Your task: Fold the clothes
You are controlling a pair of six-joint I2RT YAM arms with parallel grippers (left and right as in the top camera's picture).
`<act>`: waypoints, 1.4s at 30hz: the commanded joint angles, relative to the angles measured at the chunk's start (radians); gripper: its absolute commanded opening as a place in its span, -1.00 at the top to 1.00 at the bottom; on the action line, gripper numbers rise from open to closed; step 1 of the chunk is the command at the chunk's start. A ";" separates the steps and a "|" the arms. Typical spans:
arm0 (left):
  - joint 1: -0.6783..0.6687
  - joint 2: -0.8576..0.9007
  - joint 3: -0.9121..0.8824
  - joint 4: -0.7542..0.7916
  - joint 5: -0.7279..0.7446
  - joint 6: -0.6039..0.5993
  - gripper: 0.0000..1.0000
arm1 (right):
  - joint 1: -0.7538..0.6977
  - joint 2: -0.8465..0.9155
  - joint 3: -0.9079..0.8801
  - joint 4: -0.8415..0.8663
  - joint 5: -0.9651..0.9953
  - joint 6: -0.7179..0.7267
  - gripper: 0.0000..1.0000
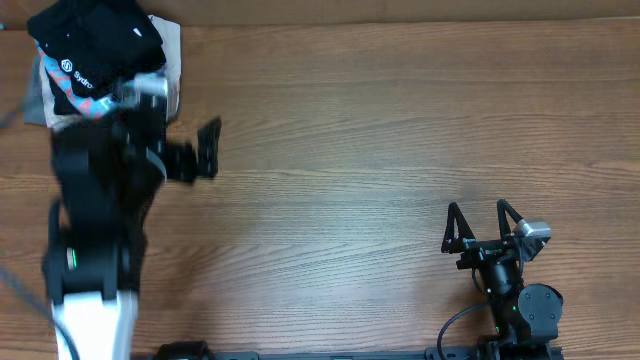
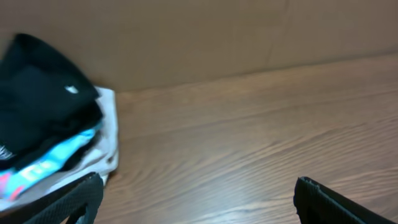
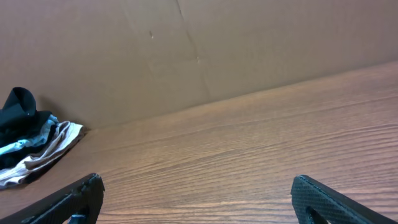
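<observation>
The black garment (image 1: 95,42) with small white lettering lies folded on top of a pile at the table's far left corner. It also shows in the left wrist view (image 2: 43,115) and, far off, in the right wrist view (image 3: 17,106). My left gripper (image 1: 210,150) is open and empty, to the right of the pile and a little nearer than it; bare wood lies between its fingers (image 2: 199,196). My right gripper (image 1: 478,210) is open and empty at the near right, far from the pile, over bare wood (image 3: 196,196).
Under the black garment lie a light blue shirt (image 1: 100,100) with coral lettering and beige and grey garments (image 1: 172,45). A brown cardboard wall (image 3: 199,50) stands along the table's far edge. The left arm (image 1: 95,230) covers the near left.
</observation>
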 commanded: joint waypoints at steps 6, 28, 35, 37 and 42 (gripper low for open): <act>0.013 -0.404 -0.429 0.222 -0.100 0.035 -0.99 | 0.005 -0.008 -0.010 0.005 0.007 0.001 -1.00; 0.012 -0.990 -1.101 0.638 -0.211 -0.092 -1.00 | 0.006 -0.008 -0.010 0.005 0.007 0.001 -1.00; 0.011 -0.985 -1.100 0.471 -0.232 -0.090 -0.99 | 0.005 -0.008 -0.010 0.005 0.007 0.001 -1.00; 0.011 -0.985 -1.100 0.470 -0.230 -0.089 -1.00 | 0.005 -0.008 -0.010 0.005 0.007 0.001 -1.00; 0.011 -0.982 -1.100 0.470 -0.232 -0.089 -1.00 | 0.005 -0.008 -0.010 0.005 0.007 0.001 -1.00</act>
